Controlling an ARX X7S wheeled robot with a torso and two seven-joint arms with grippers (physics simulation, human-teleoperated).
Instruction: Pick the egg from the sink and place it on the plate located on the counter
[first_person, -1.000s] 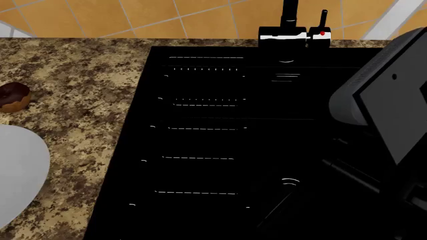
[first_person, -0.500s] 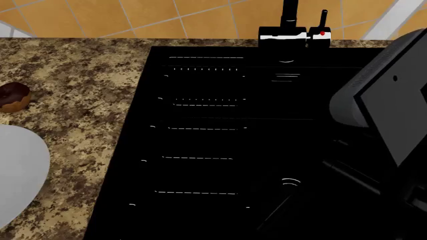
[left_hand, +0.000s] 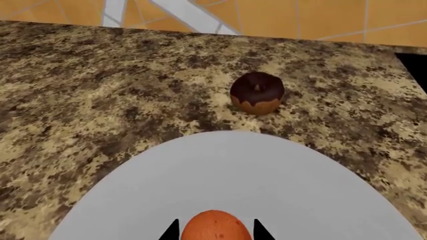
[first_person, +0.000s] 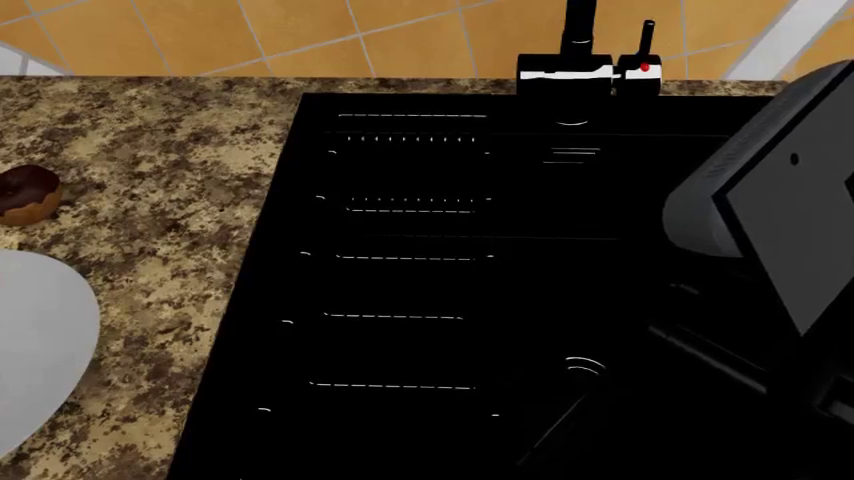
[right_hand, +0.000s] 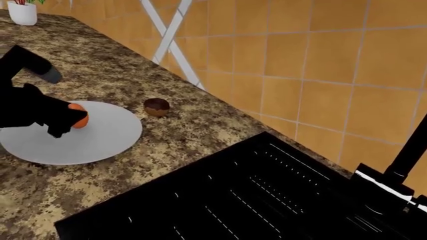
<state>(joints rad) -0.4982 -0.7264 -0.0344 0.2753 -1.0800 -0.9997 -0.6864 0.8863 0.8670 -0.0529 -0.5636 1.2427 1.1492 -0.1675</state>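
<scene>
The orange-brown speckled egg (left_hand: 215, 227) sits between the two black fingertips of my left gripper (left_hand: 216, 231), just above the middle of the grey-white plate (left_hand: 233, 170). In the right wrist view the egg (right_hand: 79, 115) is in the left arm's black gripper over the plate (right_hand: 100, 137) on the granite counter (right_hand: 187, 130). In the head view only the plate's edge (first_person: 40, 340) shows at the left. The black sink (first_person: 441, 290) holds no egg. My right arm (first_person: 774, 200) hangs over the sink's right side; its gripper is lost against the black basin.
A chocolate-glazed doughnut (left_hand: 257, 93) lies on the counter just beyond the plate, also seen as the doughnut (first_person: 27, 192) in the head view. The black faucet (first_person: 582, 60) stands behind the sink. A white pot with a plant (right_hand: 22, 11) is far along the counter. An orange tiled wall (right_hand: 320, 60) backs everything.
The grey right arm has drifted slightly to the right in the head view. The sink, plate edge and doughnut have not moved.
</scene>
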